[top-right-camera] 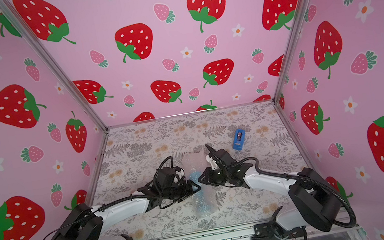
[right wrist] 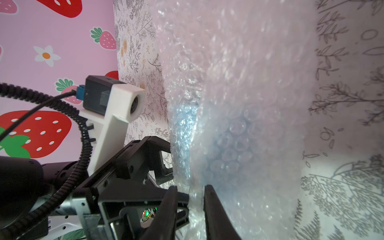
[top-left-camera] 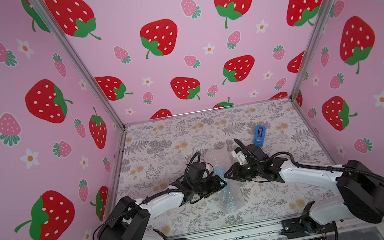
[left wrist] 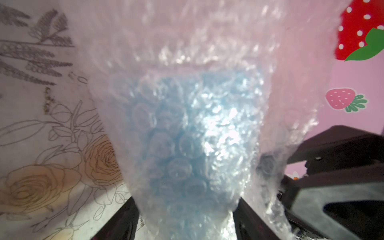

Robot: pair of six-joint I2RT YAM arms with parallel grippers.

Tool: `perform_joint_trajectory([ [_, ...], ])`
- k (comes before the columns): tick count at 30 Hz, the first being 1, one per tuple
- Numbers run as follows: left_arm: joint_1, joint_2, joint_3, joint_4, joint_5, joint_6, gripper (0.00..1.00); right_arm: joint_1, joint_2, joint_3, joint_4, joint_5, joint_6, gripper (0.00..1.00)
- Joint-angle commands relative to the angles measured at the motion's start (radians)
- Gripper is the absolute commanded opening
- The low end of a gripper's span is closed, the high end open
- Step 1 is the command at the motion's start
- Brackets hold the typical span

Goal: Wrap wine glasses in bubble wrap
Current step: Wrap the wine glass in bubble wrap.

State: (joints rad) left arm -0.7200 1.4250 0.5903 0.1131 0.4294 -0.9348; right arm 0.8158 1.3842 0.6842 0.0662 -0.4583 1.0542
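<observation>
Our left gripper (left wrist: 185,218) brackets the wrapped goblet (left wrist: 187,135), jaws wide and touching the bubble wrap (left wrist: 187,41) on both sides; whether they truly grip, we cannot tell. Our right gripper (right wrist: 190,205) stands slightly parted, a loose fold between its jaws. The goblet lies mid table (top-left-camera: 163,141). We should clamp left firmly before the right withdraws.

Goblet (top-left-camera: 221,174) inside bubble wrap (top-left-camera: 214,155), on worktop (top-left-camera: 163,144), mid-front, between left arm (top-left-camera: 162,202) and right arm (top-left-camera: 300,173). Tape dispenser (top-left-camera: 259,135) behind right arm, apart from wrap.
</observation>
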Motion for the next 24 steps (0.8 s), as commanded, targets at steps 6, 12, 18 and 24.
perform_joint_trajectory([
  [6,0.007,-0.143,-0.068,0.026,0.051,-0.012,0.91,0.014,0.033,0.007,0.066,-0.013,0.033,0.25],
  [12,0.008,-0.139,-0.102,0.119,0.086,-0.065,0.99,0.024,0.045,0.008,0.077,-0.011,0.039,0.25],
  [18,-0.007,-0.081,-0.077,0.133,0.088,-0.066,0.99,0.037,0.052,0.006,0.087,-0.007,0.047,0.25],
  [24,-0.023,-0.023,-0.088,0.139,0.049,-0.057,0.9,0.037,0.041,0.006,0.085,-0.005,0.049,0.26],
])
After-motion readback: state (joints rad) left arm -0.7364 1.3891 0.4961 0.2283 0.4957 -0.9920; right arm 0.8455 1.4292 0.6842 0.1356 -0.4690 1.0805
